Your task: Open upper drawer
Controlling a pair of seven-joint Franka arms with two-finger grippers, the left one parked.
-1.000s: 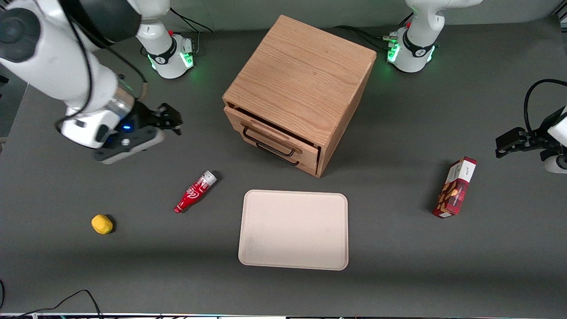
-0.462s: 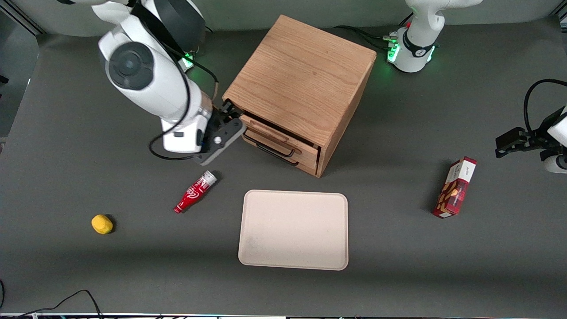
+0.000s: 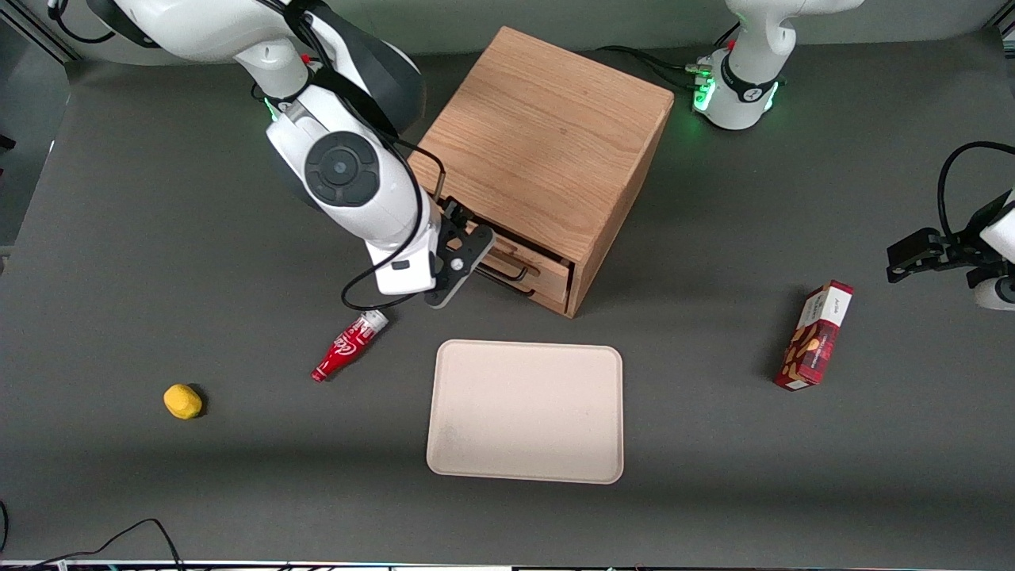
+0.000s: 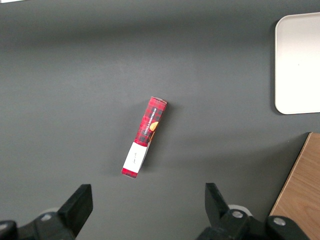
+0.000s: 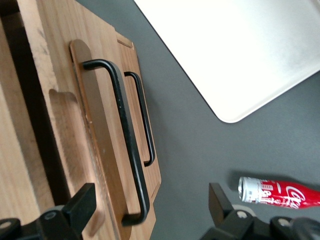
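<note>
The upper drawer [image 3: 515, 255] is set at the top of an oak-wood cabinet [image 3: 547, 135] on the desk [image 3: 714, 444]. Its plain wood front carries a long black wire handle [image 5: 126, 140]. It is pulled out slightly, and a dark gap is seen under the cabinet top. The tool [image 3: 468, 238], fingers spread, is held just before that handle.

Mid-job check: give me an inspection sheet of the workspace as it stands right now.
Surface: dark grey table, no spills seen.
Job's things: upper drawer of the oak cabinet slightly ajar, a dark gap above its front; black handle not gripped.
Clutter: beige tray, red bottle lying down, yellow object, red box.
Grippers: gripper open, in front of the upper drawer, fingers either side of the handle's end.
Cables: black cable at the table edge nearest the front camera.
Surroundings: other robot arm parts at the back and right of the table.
</note>
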